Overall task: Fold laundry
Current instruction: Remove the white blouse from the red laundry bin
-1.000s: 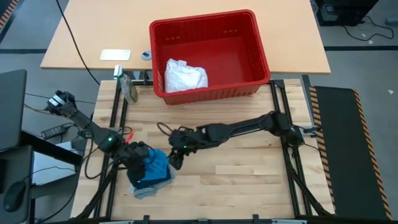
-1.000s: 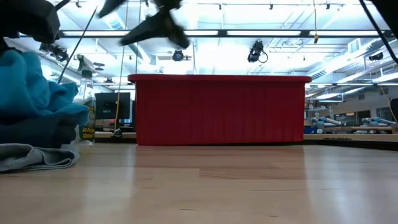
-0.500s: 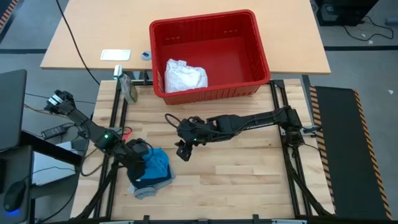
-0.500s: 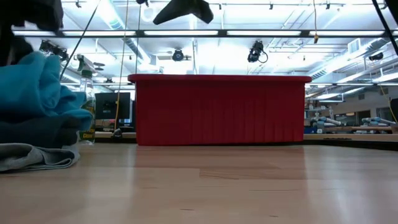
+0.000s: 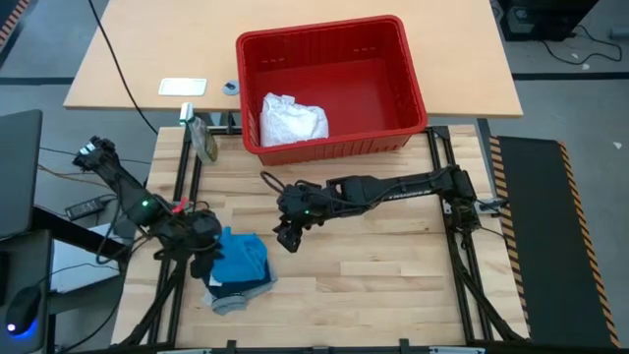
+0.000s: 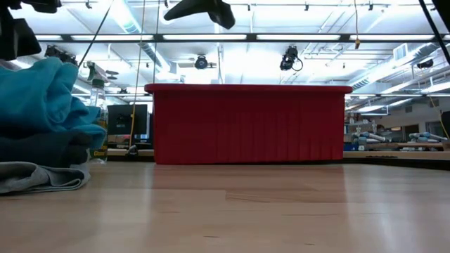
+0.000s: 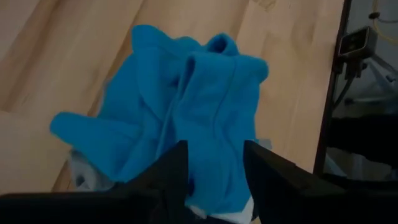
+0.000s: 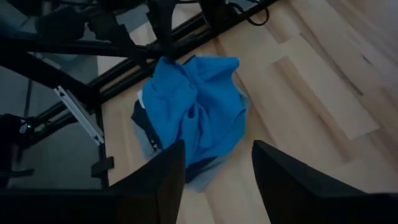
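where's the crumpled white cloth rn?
In the high view, the crumpled white cloth lies inside the red plastic basket, in its front-left corner, beyond both arms.

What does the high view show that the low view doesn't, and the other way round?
Only the high view shows the white cloth lying inside the red basket, plus both claws: the left claw at the pile's edge, the right claw apart from it, over bare wood.

Only the low view shows the stacking from the side: bright blue garment on top, navy garment beneath, grey T-shirt at the bottom.

Both show the pile and the basket.
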